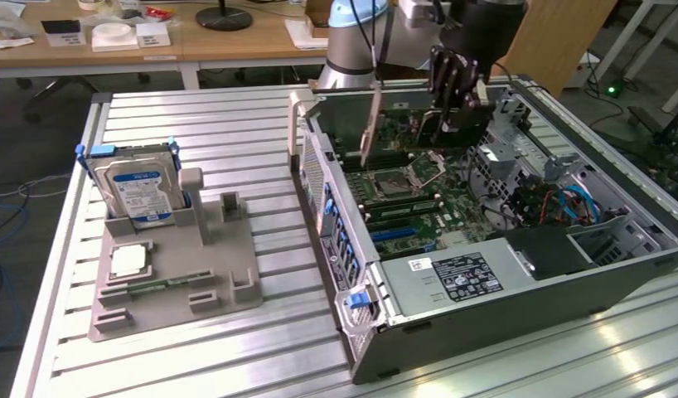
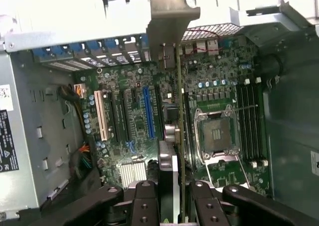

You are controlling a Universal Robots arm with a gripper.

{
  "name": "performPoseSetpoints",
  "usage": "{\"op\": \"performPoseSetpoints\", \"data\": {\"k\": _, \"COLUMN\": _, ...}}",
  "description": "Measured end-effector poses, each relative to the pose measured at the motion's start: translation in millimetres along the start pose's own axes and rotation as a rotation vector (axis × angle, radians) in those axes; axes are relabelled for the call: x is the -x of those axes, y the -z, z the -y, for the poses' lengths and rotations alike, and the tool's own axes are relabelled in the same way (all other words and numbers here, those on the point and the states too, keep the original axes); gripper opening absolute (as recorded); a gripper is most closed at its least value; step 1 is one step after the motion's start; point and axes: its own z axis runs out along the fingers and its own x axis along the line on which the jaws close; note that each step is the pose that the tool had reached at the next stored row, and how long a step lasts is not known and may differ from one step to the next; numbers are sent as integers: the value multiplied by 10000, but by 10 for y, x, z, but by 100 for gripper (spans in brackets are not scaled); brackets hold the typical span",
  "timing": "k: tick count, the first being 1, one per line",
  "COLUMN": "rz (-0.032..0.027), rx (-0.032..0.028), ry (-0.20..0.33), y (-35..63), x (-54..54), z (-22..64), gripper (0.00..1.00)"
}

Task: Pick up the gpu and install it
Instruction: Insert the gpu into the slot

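so the thin dark gpu card with the silver metal bracket (image 2: 174, 131) is up in the air, edge-on over the green motherboard (image 1: 428, 217) inside the open grey pc case (image 1: 341, 249), not seated in any slot, and the black gripper (image 1: 452, 108) is clamped tight on it

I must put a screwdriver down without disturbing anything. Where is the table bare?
Bare table lies between the grey fixture and the computer case, and also beyond the hard drive. Inside the case it is crowded: the gripper holds the gpu over the motherboard.
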Motion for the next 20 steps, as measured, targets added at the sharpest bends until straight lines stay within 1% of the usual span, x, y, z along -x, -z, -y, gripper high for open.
{"op": "performPoseSetpoints", "data": {"k": 4, "rz": 4, "rx": 12, "ry": 463, "y": -23, "x": 0, "z": 5, "gripper": 28}}
{"op": "performPoseSetpoints", "data": {"k": 6, "rz": 4, "rx": 14, "ry": 592, "y": -42, "x": 0, "z": 8, "gripper": 28}}
{"op": "performPoseSetpoints", "data": {"k": 10, "rz": -14, "rx": 14, "ry": 596, "y": -100, "x": 0, "z": 6, "gripper": 28}}
{"op": "performPoseSetpoints", "data": {"k": 18, "rz": -9, "rx": 15, "ry": 638, "y": -245, "x": -5, "z": -2, "gripper": 28}}
{"op": "performPoseSetpoints", "data": {"k": 20, "rz": -13, "rx": 16, "ry": 638, "y": -268, "x": -23, "z": -1, "gripper": 28}}
